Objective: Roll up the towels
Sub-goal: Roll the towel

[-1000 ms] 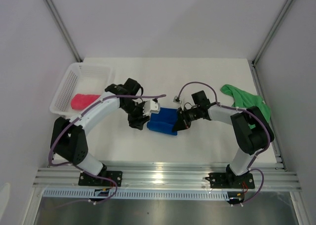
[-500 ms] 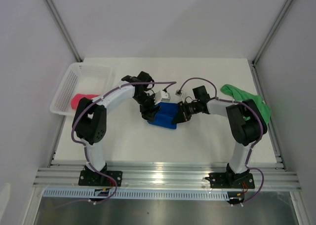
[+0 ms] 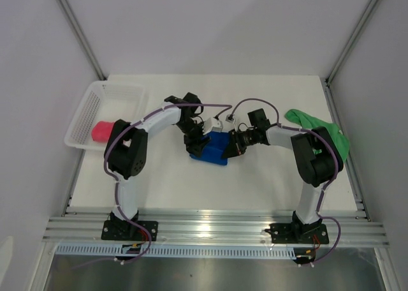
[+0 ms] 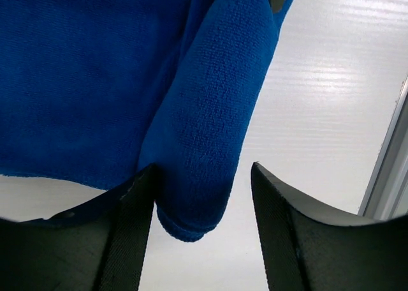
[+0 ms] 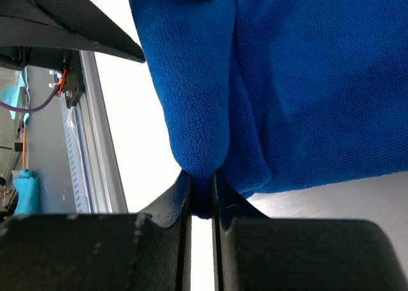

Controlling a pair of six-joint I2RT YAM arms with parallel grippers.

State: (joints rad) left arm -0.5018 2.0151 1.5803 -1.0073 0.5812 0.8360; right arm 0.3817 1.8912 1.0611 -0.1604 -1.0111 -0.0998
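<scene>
Two right fingers pinching fuzzy blue towel, seemingly folded

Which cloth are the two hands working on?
Look at the middle of the white table. The bunched-up blue towel lies there; the pink one sits in the basket, the green one at the right edge.

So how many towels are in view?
3: the pink towel in the white basket, the blue towel at the table's centre, the green towel at its right edge. None seems hidden.
</scene>
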